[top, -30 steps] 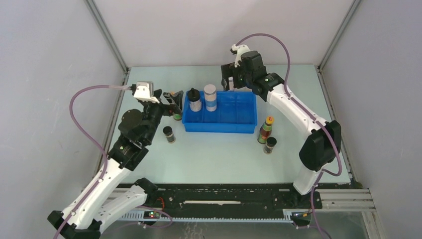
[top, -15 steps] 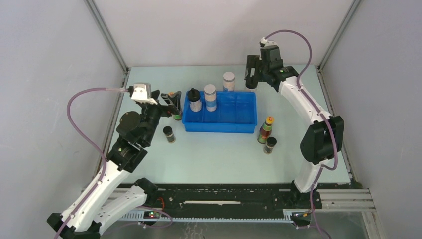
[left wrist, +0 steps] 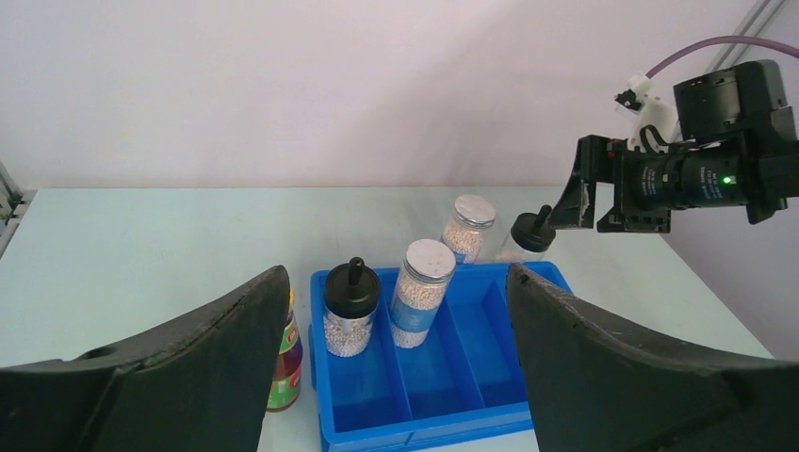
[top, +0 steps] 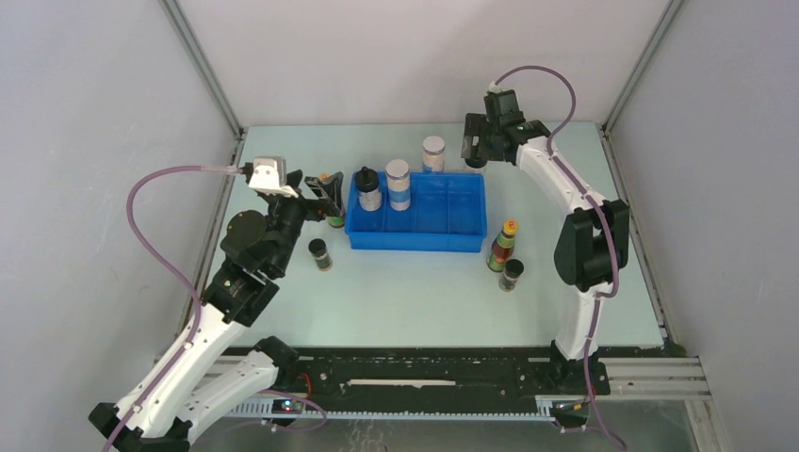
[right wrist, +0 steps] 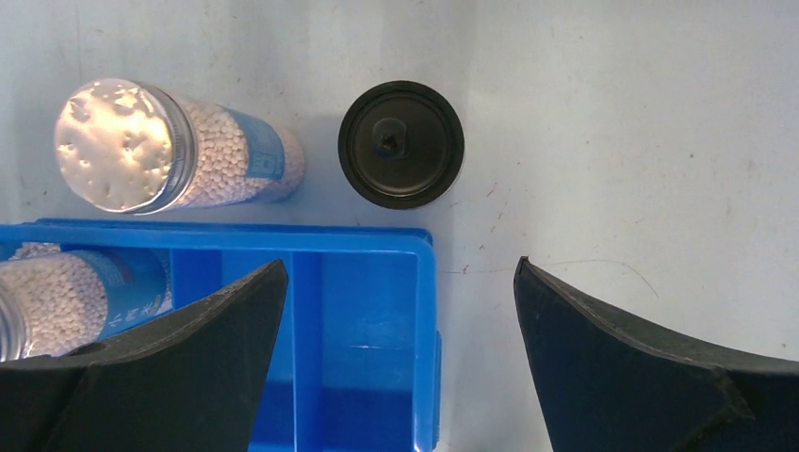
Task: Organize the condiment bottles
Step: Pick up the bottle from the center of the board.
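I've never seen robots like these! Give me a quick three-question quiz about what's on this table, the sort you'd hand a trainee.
1. True or false: the blue tray holds four bottles.
2. Which bottle is the right gripper hovering over? A: a white-lidded one. B: the black knob-capped bottle. C: an orange-capped one.
3. How many stand on the table, outside the tray?

Key: 1. False, it holds two. 2. B. 3. Six bottles, counting the knob-capped one.

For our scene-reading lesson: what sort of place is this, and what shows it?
Probably a robotics test cell: two white jointed robot arms on a black metal rail, plain grey walls boxing in a pale tabletop, a blue divided plastic tray.
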Tool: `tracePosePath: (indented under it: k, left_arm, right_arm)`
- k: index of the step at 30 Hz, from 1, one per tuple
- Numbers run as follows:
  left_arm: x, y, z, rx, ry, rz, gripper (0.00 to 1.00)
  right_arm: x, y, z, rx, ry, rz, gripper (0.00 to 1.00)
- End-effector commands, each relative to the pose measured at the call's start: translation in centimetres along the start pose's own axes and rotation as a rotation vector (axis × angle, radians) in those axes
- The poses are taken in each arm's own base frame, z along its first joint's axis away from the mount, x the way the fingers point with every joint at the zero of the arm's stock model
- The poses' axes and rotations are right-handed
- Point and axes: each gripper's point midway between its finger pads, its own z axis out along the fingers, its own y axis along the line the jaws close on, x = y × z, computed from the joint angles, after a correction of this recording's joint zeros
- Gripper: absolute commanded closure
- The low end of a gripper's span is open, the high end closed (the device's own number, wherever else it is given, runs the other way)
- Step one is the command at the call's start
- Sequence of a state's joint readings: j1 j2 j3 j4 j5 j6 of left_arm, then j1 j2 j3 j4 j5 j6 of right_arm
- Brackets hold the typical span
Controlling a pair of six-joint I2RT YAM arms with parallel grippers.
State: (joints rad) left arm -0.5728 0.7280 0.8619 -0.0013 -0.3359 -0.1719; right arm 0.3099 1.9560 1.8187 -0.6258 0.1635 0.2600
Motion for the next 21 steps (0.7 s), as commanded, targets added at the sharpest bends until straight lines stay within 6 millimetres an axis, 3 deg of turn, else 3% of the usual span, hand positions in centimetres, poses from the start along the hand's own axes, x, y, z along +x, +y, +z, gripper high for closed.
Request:
tracePosePath:
  k: [1,16,19,21]
  left_arm:
    - [0.3,0.3,-0.1,0.002,-0.014,0.025,0.11]
    - [0.6,0.0,-0.1,0.02,-0.021,0.022,0.12]
    - [0.5,0.2,-0.2,0.012,-0.029,0.024,0.12]
    - [0.2,0.3,-0.3,0.009,-0.043,0.019,0.12]
  right_arm:
    - [-1.4,0.0,0.2,0.0,-0.017,0.034,0.0]
    - [-1.7,0.3,3.1,-0.005,0.011,0.024,0.0]
    - [-2.2,0.2,2.6,0.001,-0.004,0.021,0.02]
    - [-3.2,0.5,1.1,-0.002,-0.038,0.012,0.02]
